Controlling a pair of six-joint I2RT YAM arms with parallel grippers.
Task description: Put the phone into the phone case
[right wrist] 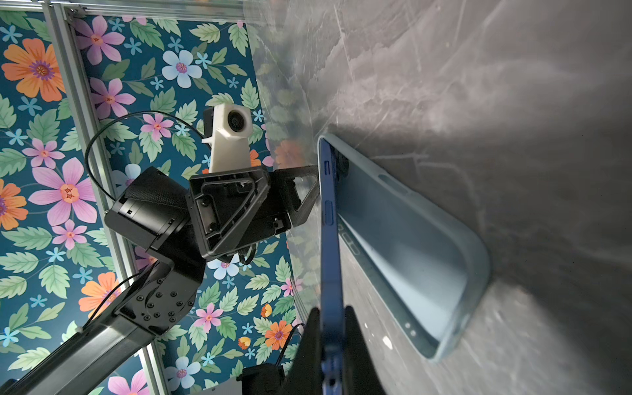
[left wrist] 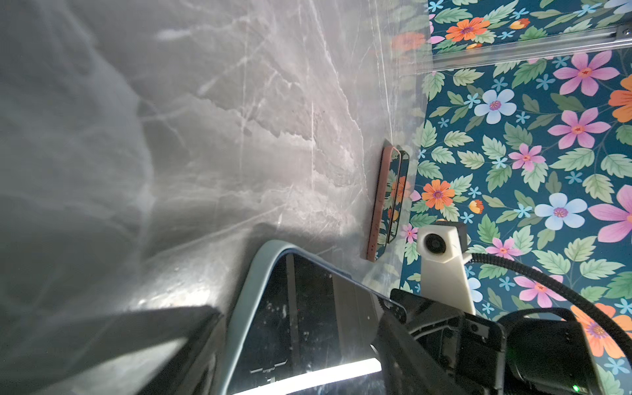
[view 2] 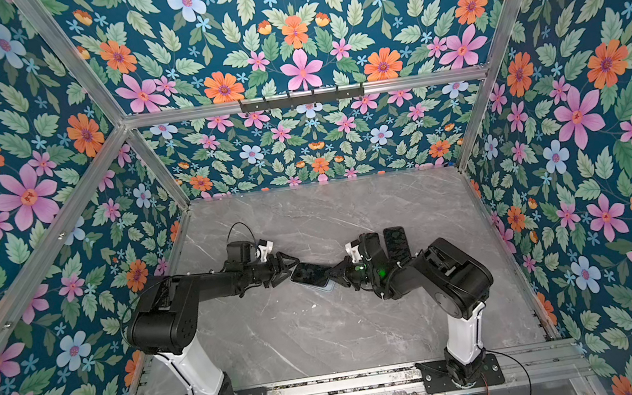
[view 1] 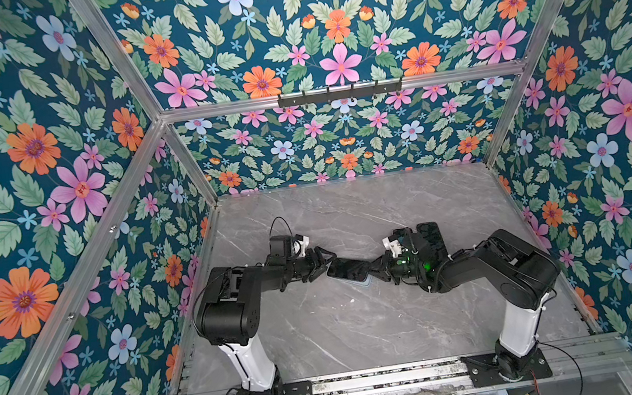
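Observation:
A dark-screened phone (view 1: 347, 270) (view 2: 310, 275) with a blue edge (right wrist: 330, 239) hangs slanted between my two grippers at mid-table. My right gripper (right wrist: 331, 311) (view 1: 374, 266) is shut on its near end, one finger on the screen and one on the back. Below it a pale blue phone case (right wrist: 410, 246) (view 1: 365, 282) lies open side up on the marble. The phone's far end sits at the case's far end. My left gripper (left wrist: 306, 307) (view 1: 326, 265) stands open there, its fingers on either side of the phone (left wrist: 307, 325) and the case rim (left wrist: 246, 297). Whether they touch is unclear.
Two more flat slabs, one with a reddish-brown rim (left wrist: 378, 205) and one dark (left wrist: 403, 181) (view 1: 431, 239), lie behind my right wrist near the back right. Flowered walls with aluminium posts close in the table. A black hook rail (view 1: 339, 93) hangs on the back wall.

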